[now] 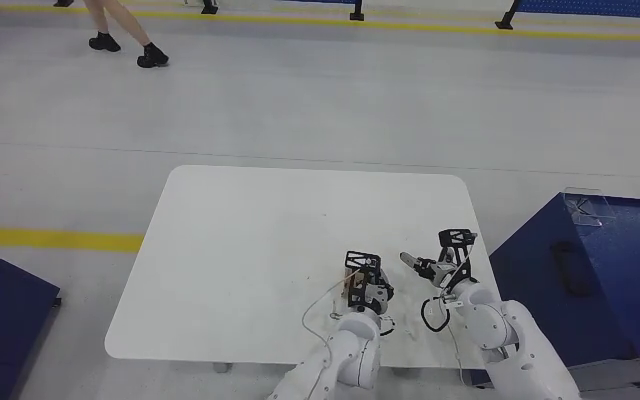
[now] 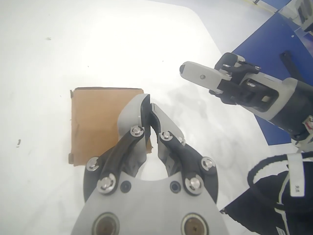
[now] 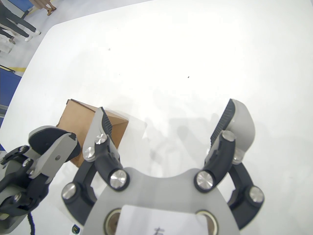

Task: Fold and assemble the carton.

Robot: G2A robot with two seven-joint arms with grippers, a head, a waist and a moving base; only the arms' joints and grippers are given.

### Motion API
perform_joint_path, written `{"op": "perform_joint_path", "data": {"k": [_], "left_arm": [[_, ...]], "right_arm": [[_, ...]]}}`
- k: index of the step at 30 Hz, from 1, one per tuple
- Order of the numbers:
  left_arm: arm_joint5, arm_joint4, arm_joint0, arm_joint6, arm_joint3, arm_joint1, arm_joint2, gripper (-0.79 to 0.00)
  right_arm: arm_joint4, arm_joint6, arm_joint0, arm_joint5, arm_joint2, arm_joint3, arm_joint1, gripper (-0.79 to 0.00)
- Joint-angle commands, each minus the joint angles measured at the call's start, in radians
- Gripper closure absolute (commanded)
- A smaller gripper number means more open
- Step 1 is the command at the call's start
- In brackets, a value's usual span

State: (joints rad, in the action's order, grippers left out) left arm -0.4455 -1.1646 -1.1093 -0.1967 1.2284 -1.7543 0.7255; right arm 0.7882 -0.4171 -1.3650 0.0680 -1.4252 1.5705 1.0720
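Observation:
A small brown carton (image 2: pixel 97 121) rests on the white table (image 1: pixel 280 240) near its front edge, right of centre. In the top view the carton (image 1: pixel 349 284) shows as a brown sliver under my left gripper (image 1: pixel 362 270). My left gripper (image 2: pixel 148 102) is shut along the carton's edge, and a strip of cardboard shows between its fingers. From the right wrist, the carton (image 3: pixel 80 118) looks like a low box with the left gripper (image 3: pixel 52 143) at its near corner. My right gripper (image 3: pixel 166 106) hovers open over bare table beside the carton, holding nothing.
A blue panel (image 1: pixel 570 270) stands close to the table's right edge, beside my right arm. Another blue panel (image 1: pixel 20 300) sits off the left side. The far and left parts of the tabletop are bare.

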Motion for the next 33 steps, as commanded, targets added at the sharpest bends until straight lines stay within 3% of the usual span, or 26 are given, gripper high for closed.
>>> {"op": "perform_joint_path", "data": {"k": [1, 7, 14, 21, 28, 33], "left_arm": [[0.0, 0.004, -0.002, 0.012, -0.002, -0.004, 0.0, 0.0], [-0.001, -0.003, -0.024, 0.047, 0.021, -0.007, 0.007, 0.0], [-0.021, 0.006, -0.007, 0.016, -0.023, -0.015, 0.027, 0.0], [-0.008, -0.004, -0.037, 0.051, 0.021, -0.016, 0.03, 0.0], [-0.009, -0.001, -0.021, 0.03, -0.025, -0.021, 0.05, 0.0], [0.001, -0.008, -0.042, 0.074, 0.014, -0.023, 0.05, 0.0]], "right_arm": [[0.0, 0.0, 0.0, 0.0, 0.0, 0.0, 0.0, -0.785], [0.0, 0.0, 0.0, 0.0, 0.0, 0.0, 0.0, -0.785], [0.0, 0.0, 0.0, 0.0, 0.0, 0.0, 0.0, -0.785], [0.0, 0.0, 0.0, 0.0, 0.0, 0.0, 0.0, -0.785], [0.0, 0.0, 0.0, 0.0, 0.0, 0.0, 0.0, -0.785], [0.0, 0.0, 0.0, 0.0, 0.0, 0.0, 0.0, -0.785]]}}
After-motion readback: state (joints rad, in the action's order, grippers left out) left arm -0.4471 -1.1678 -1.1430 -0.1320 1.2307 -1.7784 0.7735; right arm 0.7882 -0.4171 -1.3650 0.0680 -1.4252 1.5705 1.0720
